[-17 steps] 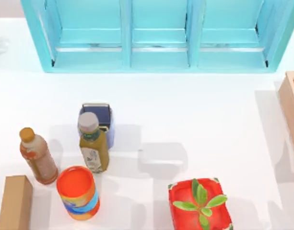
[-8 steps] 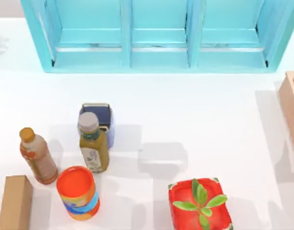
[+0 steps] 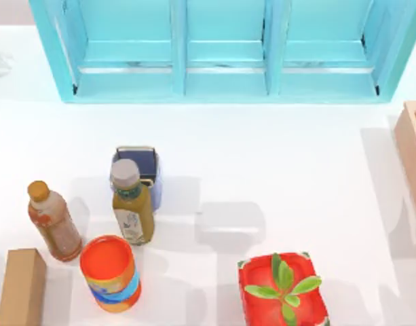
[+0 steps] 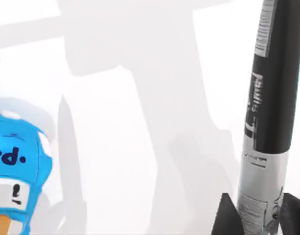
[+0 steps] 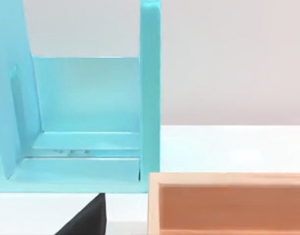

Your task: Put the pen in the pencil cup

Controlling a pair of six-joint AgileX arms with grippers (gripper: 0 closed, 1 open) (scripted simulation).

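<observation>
The pen (image 4: 272,98) is a black marker with a silver lower barrel and white lettering. My left gripper (image 4: 260,219) is shut on its silver end, a dark finger (image 4: 227,218) on each side, and holds it above the white table. The pencil cup (image 3: 137,166), periwinkle blue with a dark navy inside, stands left of the table's middle. An olive-green bottle (image 3: 131,204) right in front of the cup hides part of its front wall. A dark part of my right gripper (image 5: 86,221) shows low in the right wrist view, near a wooden tray (image 5: 228,205).
A teal shelf unit (image 3: 221,47) spans the back. A brown tea bottle (image 3: 53,223), an orange and blue can (image 3: 110,272) and a tan wooden block (image 3: 21,288) crowd the front left. A red planter (image 3: 282,291) sits front centre, the wooden tray (image 3: 412,146) at the right edge.
</observation>
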